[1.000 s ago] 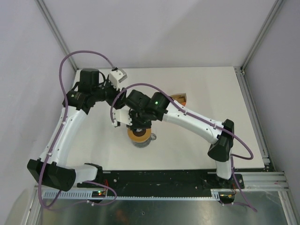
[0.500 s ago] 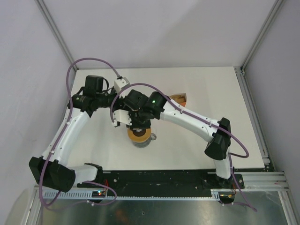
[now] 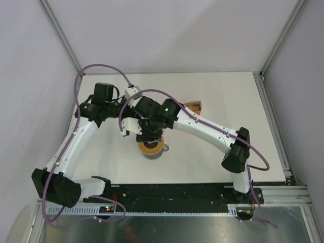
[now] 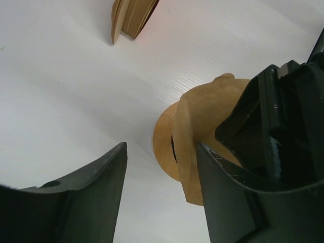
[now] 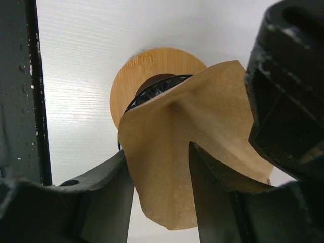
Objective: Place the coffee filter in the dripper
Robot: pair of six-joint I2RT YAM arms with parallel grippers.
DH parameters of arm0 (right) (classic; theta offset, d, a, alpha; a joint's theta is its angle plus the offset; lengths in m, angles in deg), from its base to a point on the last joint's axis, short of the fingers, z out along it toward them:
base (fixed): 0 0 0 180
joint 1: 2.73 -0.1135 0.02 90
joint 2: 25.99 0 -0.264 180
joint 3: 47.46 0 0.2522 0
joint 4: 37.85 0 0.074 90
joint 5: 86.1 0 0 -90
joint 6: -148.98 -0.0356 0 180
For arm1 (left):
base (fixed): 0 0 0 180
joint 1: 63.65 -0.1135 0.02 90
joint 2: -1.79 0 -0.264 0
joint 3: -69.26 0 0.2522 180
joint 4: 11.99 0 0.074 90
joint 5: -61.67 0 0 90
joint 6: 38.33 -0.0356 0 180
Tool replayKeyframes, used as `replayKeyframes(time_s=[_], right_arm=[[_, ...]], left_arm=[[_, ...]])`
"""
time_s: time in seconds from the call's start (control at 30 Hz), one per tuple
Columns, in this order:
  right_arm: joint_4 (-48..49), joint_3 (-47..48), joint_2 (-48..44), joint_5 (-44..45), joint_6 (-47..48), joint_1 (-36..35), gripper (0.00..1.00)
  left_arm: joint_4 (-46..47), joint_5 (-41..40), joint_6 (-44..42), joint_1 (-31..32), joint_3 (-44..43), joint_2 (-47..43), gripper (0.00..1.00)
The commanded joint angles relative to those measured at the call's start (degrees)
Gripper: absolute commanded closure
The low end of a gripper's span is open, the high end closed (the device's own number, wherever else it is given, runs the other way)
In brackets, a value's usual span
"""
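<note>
The coffee filter (image 5: pixel 202 131), a tan paper fan, hangs with its lower edge between the parted fingers of my right gripper (image 5: pixel 159 152); neither finger presses on it. Behind it I see the dark ribbed mouth of the dripper (image 5: pixel 157 88) inside a round tan ring (image 5: pixel 131 76). From above, the right gripper (image 3: pixel 149 135) hovers right over the ring (image 3: pixel 150 148). My left gripper (image 4: pixel 162 147) is open and empty, just left of the filter (image 4: pixel 202 116) and the ring (image 4: pixel 163 132). From above, the right arm mostly hides the left gripper (image 3: pixel 133 107).
An orange packet of stacked tan papers (image 3: pixel 195 106) lies on the white table (image 3: pixel 212 152) behind the right arm; the left wrist view shows the packet (image 4: pixel 131 15) at the top. The ring sits on a clear glass carafe (image 3: pixel 161 151). Frame posts edge the table.
My right gripper's jaws have parted from shut, letting go of the filter. The left arm has swung in towards the dripper.
</note>
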Motion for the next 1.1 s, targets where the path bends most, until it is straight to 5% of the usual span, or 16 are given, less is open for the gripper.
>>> replayKeyframes(time_s=[0.0,0.53,0.6,0.8,1.07], right_arm=[[2.0,2.45,-4.24,-0.67,0.23,-0.31,0.49],[3.39,3.73,-8.99,-5.43,0.41,-0.64,0.43],[5.72,4.24,-10.68,-8.0,-2.68,0.3,0.48],[11.29,4.21,-10.46,-8.59,-12.54,5.35,0.95],[8.31,4.06,-4.44,-3.76,-16.87,5.99,1.0]], left_arm=[[0.36,-0.37,-1.29,0.44,-0.41,-0.82,0.38],[0.4,-6.84,-0.48,0.33,-2.33,-0.5,0.38],[0.49,-9.49,0.16,-0.27,-3.68,-0.48,0.36],[0.77,-11.64,2.06,-2.81,-5.66,-0.79,0.33],[1.53,-13.12,3.23,-6.92,-4.23,-0.95,0.32]])
